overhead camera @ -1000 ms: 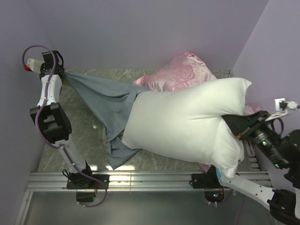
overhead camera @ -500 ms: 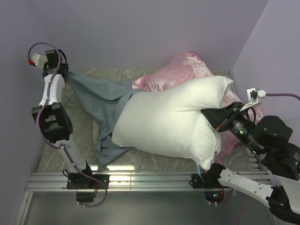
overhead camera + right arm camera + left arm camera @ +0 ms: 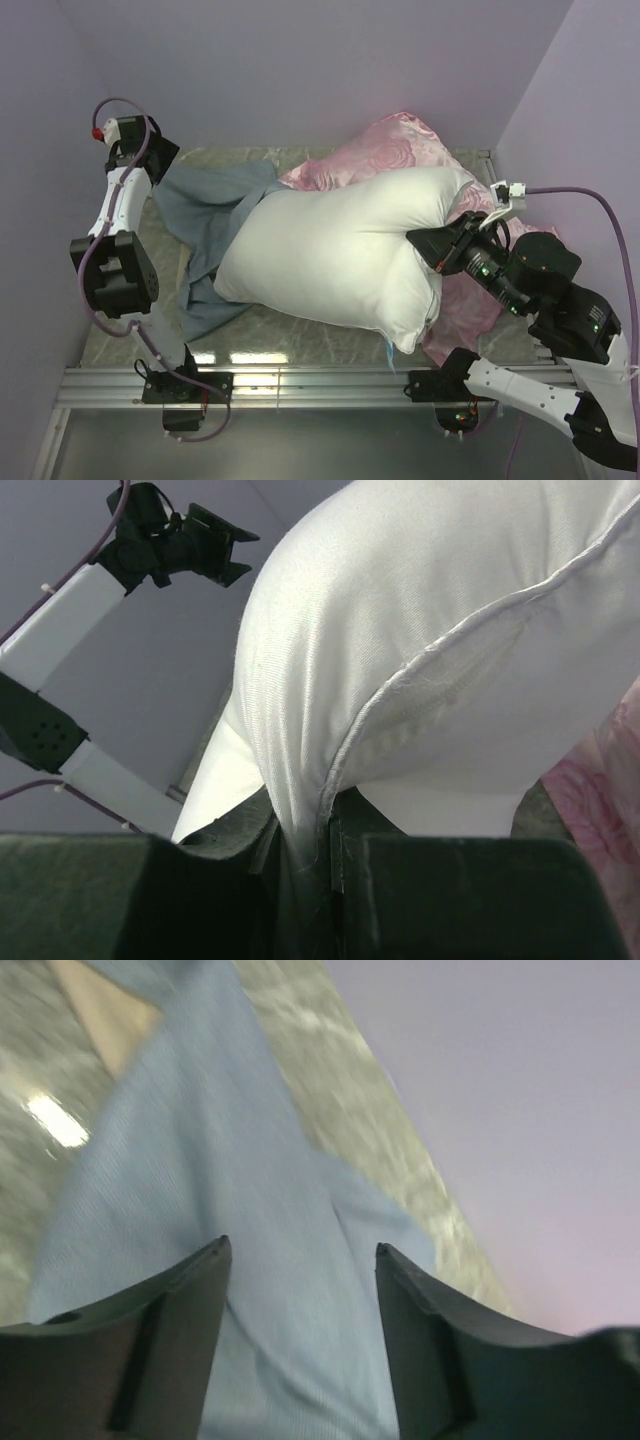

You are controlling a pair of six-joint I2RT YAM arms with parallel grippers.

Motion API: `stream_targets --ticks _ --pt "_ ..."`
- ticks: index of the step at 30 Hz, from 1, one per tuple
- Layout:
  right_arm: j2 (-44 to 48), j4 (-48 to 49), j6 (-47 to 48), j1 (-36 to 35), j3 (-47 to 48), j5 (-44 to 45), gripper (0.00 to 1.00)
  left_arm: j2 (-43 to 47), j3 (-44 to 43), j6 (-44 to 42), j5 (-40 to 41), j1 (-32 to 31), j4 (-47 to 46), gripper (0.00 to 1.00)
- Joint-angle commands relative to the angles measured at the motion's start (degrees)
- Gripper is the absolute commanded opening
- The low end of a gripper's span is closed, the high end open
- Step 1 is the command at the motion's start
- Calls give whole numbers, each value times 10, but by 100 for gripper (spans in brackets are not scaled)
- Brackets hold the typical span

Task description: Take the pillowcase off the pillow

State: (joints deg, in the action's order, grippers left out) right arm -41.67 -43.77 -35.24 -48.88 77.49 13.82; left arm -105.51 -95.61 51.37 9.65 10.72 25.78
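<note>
Top view evenly lit with soft shadows. Overhead glare patches on the worktop [image 3: 290,340] just near-side of the pillow [image 3: 330,250]. Left wrist view blurred throughout; right wrist view sharp on the pillow, dark below it.

The left arm [image 3: 112,255] was stretched far from its base, left of the pillow [image 3: 330,255]. The left gripper [image 3: 300,1250] was pointed toward the pillow, its jaws held apart with the pillowcase [image 3: 230,1180] seen between them. The right arm [image 3: 545,300] was bent at the pillow's right, and the right gripper [image 3: 305,825] was clamped on the pillow's seam.
</note>
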Motion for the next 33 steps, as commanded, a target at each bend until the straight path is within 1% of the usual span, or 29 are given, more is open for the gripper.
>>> stream_targets --ticks 1,4,5,7,8,10,11,13,14,17,19,21,22,23,24,25,26,27,29,30,31,33 --pt "-3 70 12 0 44 6 0 99 60 -39 -73 -44 -47 66" --pt "-4 74 18 1 45 11 0 151 142 -44 -103 -91 -56 70" --pt "-2 72 19 0 44 14 0 186 201 -43 -114 -99 -65 70" --pt "7 69 21 0 35 17 0 231 275 -44 -171 -118 -120 73" --pt "18 69 21 0 30 20 0 275 339 -47 -198 -123 -135 74" --pt "33 65 20 0 7 30 0 314 413 -58 -248 -136 -159 75" --pt "47 64 18 0 -1 37 0 350 435 -60 -256 -141 -165 77" --pt "60 62 16 1 -28 40 0 380 487 -64 -277 -148 -179 79" --pt "68 60 13 0 -36 45 0 396 498 -65 -280 -150 -176 79" --pt "75 63 7 0 -62 41 0 405 537 -65 -306 -163 -198 80" --pt "72 69 4 1 -67 33 0 397 547 -64 -302 -185 -200 81" --pt "70 76 3 1 -72 30 0 389 558 -58 -312 -201 -225 79" --pt "70 78 1 0 -74 29 0 383 565 -49 -322 -205 -236 77" --pt "68 80 -1 0 -79 27 0 373 568 -45 -328 -208 -248 72" --pt "67 81 -2 0 -81 27 0 370 570 -41 -331 -218 -253 52" --pt "67 82 -3 0 -82 27 0 365 568 -37 -337 -222 -273 40" --pt "67 83 -4 1 -84 29 0 362 563 -35 -342 -227 -274 25" --pt "67 81 -4 1 -86 33 0 363 558 -33 -346 -235 -268 1" --pt "65 76 -2 0 -82 41 0 386 531 -29 -352 -246 -260 1" --pt "63 70 -1 -1 -72 45 0 398 518 -29 -351 -260 -239 1" --pt "61 68 4 0 -66 52 0 409 484 -32 -343 -269 -210 1" --pt "53 62 8 1 -48 62 0 445 448 -31 -334 -290 -180 1"
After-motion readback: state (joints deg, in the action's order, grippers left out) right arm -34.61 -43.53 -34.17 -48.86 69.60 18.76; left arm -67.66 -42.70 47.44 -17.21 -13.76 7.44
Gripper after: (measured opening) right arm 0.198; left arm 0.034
